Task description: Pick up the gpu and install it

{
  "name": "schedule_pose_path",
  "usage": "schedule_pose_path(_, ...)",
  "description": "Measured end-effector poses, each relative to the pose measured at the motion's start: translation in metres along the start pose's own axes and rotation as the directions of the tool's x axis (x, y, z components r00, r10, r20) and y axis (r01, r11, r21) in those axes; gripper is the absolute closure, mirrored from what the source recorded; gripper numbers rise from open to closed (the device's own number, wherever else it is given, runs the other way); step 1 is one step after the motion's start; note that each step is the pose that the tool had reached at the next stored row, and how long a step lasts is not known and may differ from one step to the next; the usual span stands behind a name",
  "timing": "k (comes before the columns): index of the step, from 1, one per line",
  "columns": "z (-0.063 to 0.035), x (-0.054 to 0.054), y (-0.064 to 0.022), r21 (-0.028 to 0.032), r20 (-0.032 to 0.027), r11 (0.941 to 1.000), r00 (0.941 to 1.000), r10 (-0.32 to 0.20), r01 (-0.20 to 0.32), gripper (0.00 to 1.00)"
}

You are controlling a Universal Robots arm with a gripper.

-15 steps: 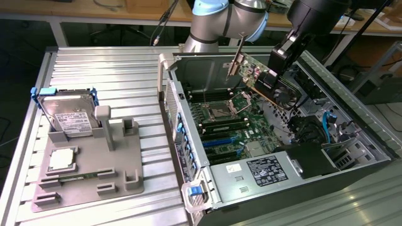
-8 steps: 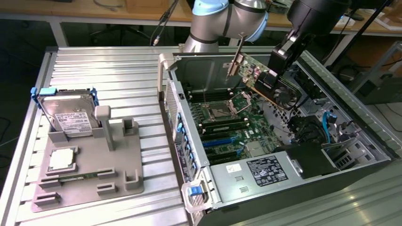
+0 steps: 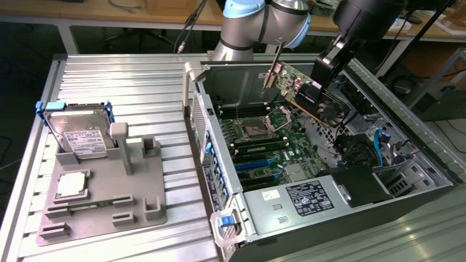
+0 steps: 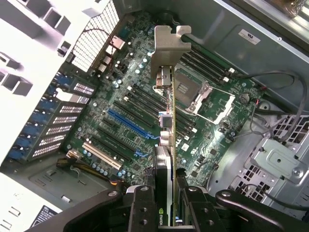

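Wrist view | pincer (image 4: 166, 205) pinching gpu (image 4: 167, 135) between its fingers | gpu juts beyond pincer, above motherboard (image 4: 126, 99)

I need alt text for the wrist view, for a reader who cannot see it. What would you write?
The tool grips the gpu edge-on above the green motherboard inside an open computer case. Its silver end bracket is at the far end from the tool.
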State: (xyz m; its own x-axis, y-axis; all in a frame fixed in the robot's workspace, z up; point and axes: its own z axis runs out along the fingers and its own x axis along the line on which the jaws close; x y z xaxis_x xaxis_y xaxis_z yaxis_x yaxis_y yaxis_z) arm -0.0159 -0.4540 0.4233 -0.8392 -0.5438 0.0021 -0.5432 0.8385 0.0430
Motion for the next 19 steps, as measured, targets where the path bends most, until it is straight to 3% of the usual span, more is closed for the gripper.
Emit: schedule_pose_path(19, 0.0, 0.0, 0.0, 0.0, -0.0012, 0.9996, 0.9996, -0.028, 0.028, 0.73)
